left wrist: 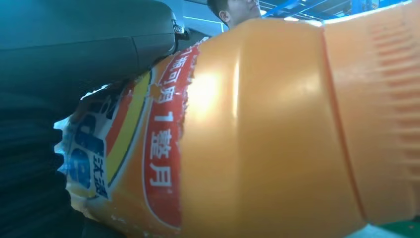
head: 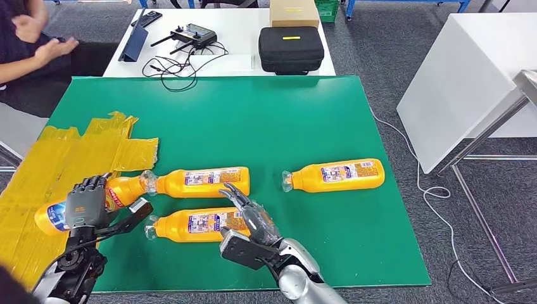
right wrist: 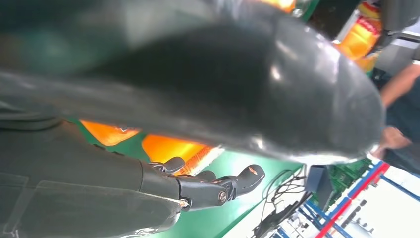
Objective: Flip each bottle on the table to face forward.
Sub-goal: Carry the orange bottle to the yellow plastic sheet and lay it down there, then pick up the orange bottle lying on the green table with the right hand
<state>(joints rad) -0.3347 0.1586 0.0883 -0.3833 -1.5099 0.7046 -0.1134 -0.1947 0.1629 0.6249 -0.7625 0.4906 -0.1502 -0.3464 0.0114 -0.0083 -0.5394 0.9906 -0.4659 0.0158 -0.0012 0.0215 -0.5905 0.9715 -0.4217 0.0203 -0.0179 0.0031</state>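
Observation:
Several orange bottles lie on their sides on the green table [head: 266, 114]. My left hand [head: 85, 204] grips the leftmost bottle [head: 50, 218] near the front left; its red and blue label [left wrist: 124, 148] faces up, and the hand [left wrist: 74, 54] wraps the bottle body [left wrist: 277, 129]. A second bottle [head: 202, 182] lies just beyond, a third [head: 190, 225] in front of it. My right hand [head: 249, 217] lies with fingers [right wrist: 218, 186] spread over the third bottle's base end [right wrist: 171, 148], holding nothing. A fourth bottle [head: 335, 175] lies apart at the right.
Crumpled yellow tape [head: 69, 155] covers the table's left part. Behind stands a white table [head: 247, 62] with a remote controller [head: 193, 35], cables, a black case [head: 291, 49] and a box. A person [head: 28, 44] sits at the far left. Another white table [head: 468, 76] stands at the right.

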